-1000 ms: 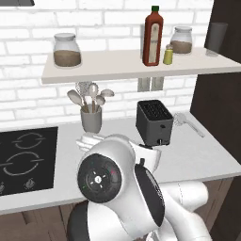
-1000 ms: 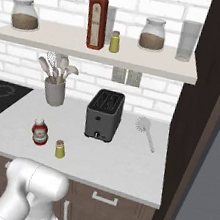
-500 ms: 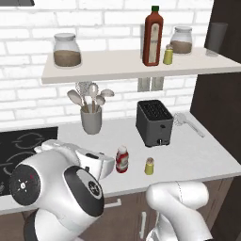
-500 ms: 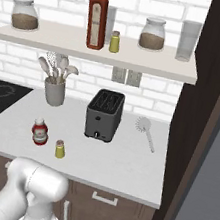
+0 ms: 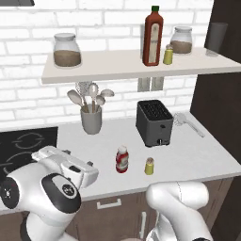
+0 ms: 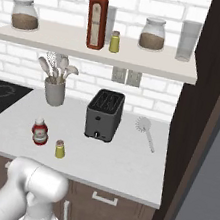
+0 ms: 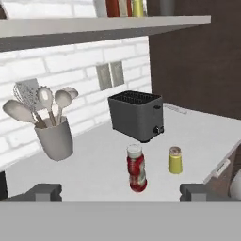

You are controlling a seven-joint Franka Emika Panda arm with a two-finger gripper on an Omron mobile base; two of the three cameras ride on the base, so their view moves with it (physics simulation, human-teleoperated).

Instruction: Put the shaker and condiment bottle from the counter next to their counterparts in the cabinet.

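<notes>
The condiment bottle (image 5: 122, 159) (image 6: 40, 132) (image 7: 136, 168), squat and red with a white cap, stands upright on the counter in front of the toaster. Just right of it stands the small yellow shaker (image 5: 149, 166) (image 6: 60, 149) (image 7: 175, 160). Their counterparts, a tall dark-red bottle (image 5: 152, 36) (image 6: 97, 17) and a twin shaker (image 5: 168, 54) (image 6: 114, 42), stand side by side on the cabinet shelf (image 5: 117, 66) (image 6: 67, 41) (image 7: 94, 26). My gripper (image 7: 120, 193) is open and empty, low at the counter's front, facing the bottle from a short distance.
A dark toaster (image 5: 154, 122) and a grey utensil cup (image 5: 91, 119) stand behind the bottle. A dish brush (image 5: 188, 124) lies at the right. Two brown-filled jars (image 5: 66, 50) (image 5: 181, 40) and a glass (image 5: 215, 38) share the shelf. The cooktop (image 5: 23, 146) is at the left.
The arm has swung left and down in the left base view, uncovering the bottle and shaker on the counter. Neither has moved. The jaws stay open.
</notes>
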